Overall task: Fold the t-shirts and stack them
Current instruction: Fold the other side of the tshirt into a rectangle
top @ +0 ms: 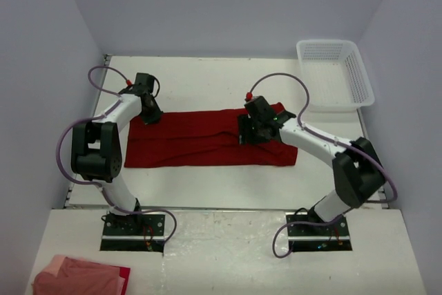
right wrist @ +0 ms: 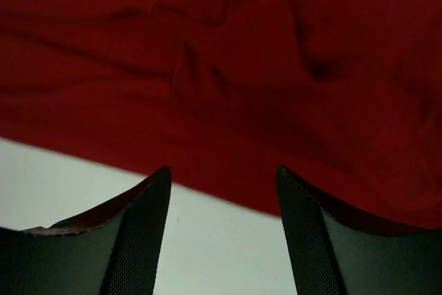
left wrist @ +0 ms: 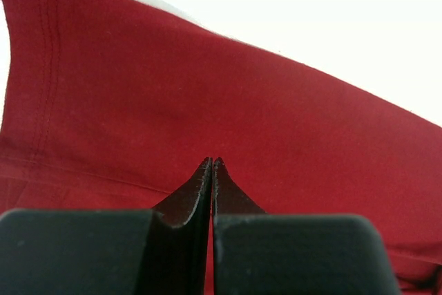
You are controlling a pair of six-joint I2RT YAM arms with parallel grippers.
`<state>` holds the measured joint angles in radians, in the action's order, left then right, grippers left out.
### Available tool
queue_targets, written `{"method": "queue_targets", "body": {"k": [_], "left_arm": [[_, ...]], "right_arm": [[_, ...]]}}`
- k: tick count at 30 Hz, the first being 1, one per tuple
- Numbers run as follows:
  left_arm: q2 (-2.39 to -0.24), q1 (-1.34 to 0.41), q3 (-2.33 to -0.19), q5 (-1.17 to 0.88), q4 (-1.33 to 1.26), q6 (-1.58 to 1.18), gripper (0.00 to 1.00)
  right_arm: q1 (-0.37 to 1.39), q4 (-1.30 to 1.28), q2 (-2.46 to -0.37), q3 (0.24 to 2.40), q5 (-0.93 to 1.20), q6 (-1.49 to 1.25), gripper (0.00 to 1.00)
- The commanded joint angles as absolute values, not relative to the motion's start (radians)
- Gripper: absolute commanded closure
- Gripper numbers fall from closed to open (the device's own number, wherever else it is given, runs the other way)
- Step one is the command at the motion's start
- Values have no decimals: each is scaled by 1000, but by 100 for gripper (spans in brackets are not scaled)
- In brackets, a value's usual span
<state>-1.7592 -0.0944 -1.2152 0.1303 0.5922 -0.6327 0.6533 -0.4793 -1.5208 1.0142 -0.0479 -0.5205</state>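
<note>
Wrist views: we note left gripper pinched shut on the red t-shirt, right gripper spread wide, empty, over its hem.

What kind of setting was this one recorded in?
Most likely a lab robot cell, not a home: plain white walls box in a white table, two robot arms are bolted at its near edge, and a red t-shirt and a mesh basket are laid out.
</note>
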Motion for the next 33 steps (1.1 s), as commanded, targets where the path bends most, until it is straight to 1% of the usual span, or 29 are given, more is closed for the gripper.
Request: {"method": "queue_targets", "body": {"k": [1,2,3,4,5,7,8,9,19,21,24,25,26,33], "left_arm": [[-1729,-100,-1226,130,581,-601,100],[-1729,-100,-1224,130,581,-597,100],[-1729,-101,-1223,130,583,-595,100],[-1729,-100,-1220,129,580,-594,100],[-1730,-100,-1216,126,580,-595,100],[-1735,-100,-1215,107,572,-595,100],[-1735,-100,-1215,106,569,-597,100],[-1738,-101,-1216,103,566,-594,100],[-1759,-100,-1232,90,565,-591,100],[-1759,-101,-1232,89,563,-591,100],[-1758,-100,-1229,90,563,-591,100],[-1758,-101,-1226,91,561,-592,100],[-1758,-100,-1224,91,561,-591,100],[-1759,-100,-1209,87,552,-595,100]], "right_arm": [[591,-485,-1649,1181,-83,-456,37],[566,-489,-1726,1216,-65,-433,40],[557,-508,-1767,1295,-57,-417,42],[545,-524,-1799,1325,-58,-401,43],[538,-531,-1853,1351,-52,-394,48],[519,-545,-1896,1414,-23,-384,55],[515,-549,-1928,1440,-9,-383,62],[514,-555,-1939,1448,-11,-380,64],[500,-545,-1983,1437,-6,-370,67],[499,-545,-1983,1436,-5,-373,70],[499,-540,-1985,1431,17,-380,88],[499,-535,-1979,1428,20,-382,98],[499,-531,-1974,1418,14,-385,100],[499,-512,-1918,1396,2,-384,100]]}}
